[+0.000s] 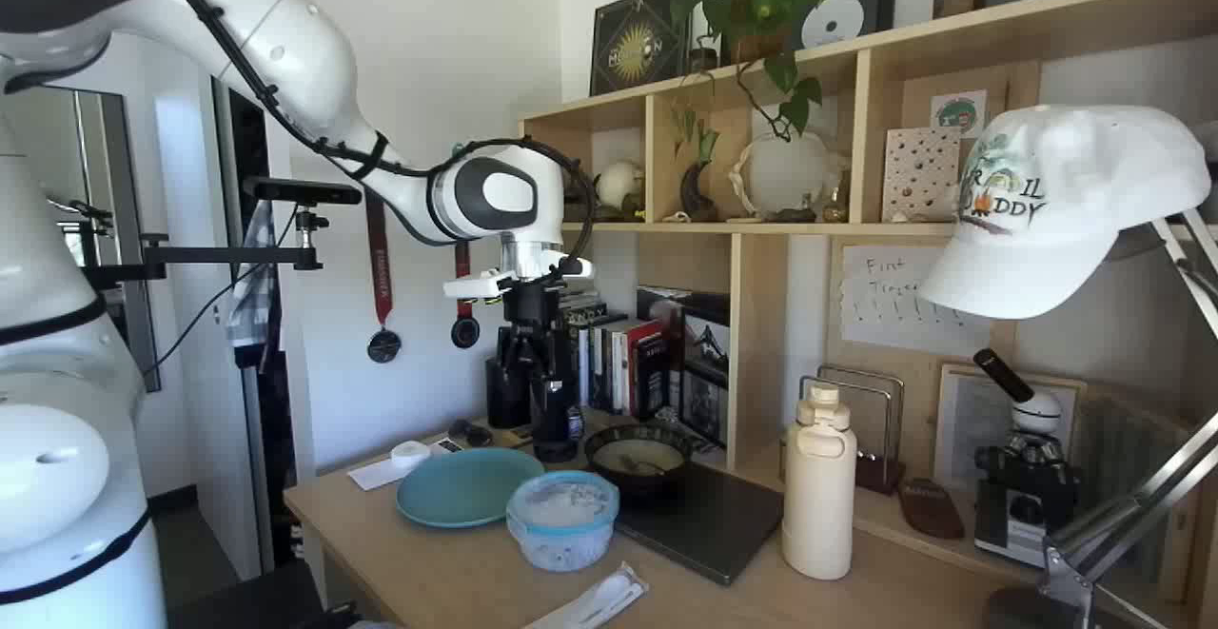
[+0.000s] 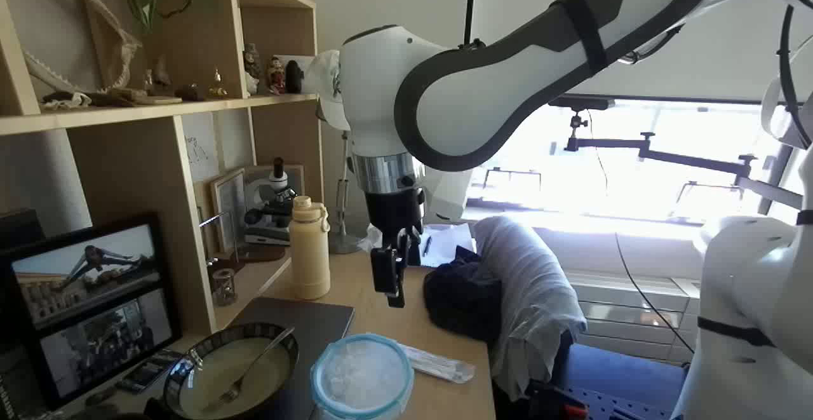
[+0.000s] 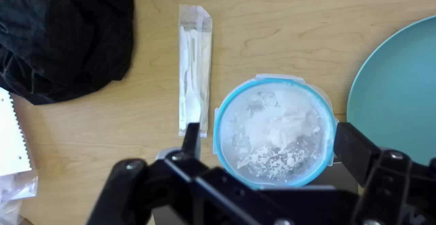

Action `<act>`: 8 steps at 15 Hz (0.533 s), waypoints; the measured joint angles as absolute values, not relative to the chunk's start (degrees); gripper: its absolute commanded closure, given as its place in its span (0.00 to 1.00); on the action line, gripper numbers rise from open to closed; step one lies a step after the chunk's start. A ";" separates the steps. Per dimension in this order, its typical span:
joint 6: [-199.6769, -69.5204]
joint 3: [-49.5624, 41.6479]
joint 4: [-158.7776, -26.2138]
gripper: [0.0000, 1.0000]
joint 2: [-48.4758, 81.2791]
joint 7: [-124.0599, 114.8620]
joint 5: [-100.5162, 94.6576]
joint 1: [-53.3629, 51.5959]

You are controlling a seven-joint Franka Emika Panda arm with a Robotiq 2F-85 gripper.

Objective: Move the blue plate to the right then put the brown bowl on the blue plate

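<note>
Hanging above the desk (image 3: 255,24), your gripper (image 3: 267,134) gapes wide and holds nothing. The blue plate (image 1: 466,488), round, plain teal and shallow-rimmed, lies flat on the desk just beside a lidded container (image 3: 276,133). It should prove light, stiff and a little slick, apt to skate if pushed; your best hold is likely a pinch at one edge, straddling the low rim from above. The brown bowl (image 1: 639,479), nearly black with a patterned inner rim, stands upright near the framed photos (image 2: 108,344), a fork (image 2: 237,386) resting inside; whether its pale bottom is food or glaze, you cannot tell. Expect the bowl to be heavier and perhaps breakable: nip its wall well apart from the fork, and carry it level.
</note>
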State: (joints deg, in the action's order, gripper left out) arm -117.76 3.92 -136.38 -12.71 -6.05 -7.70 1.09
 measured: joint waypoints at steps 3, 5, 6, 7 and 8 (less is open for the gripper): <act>-117.77 3.84 -136.38 0.00 -12.66 -5.97 -7.57 0.96; -118.56 3.77 -136.39 0.00 -11.98 -5.82 -6.46 0.54; -119.31 3.77 -136.39 0.00 -11.21 -5.79 -5.28 0.10; -120.59 3.79 -136.41 0.00 -10.08 -5.75 -3.57 -0.54; -121.89 3.88 -136.41 0.00 -8.83 -5.75 -1.81 -1.30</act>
State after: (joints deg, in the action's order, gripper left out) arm -121.89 3.88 -136.41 -8.83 -5.75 -1.81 -1.30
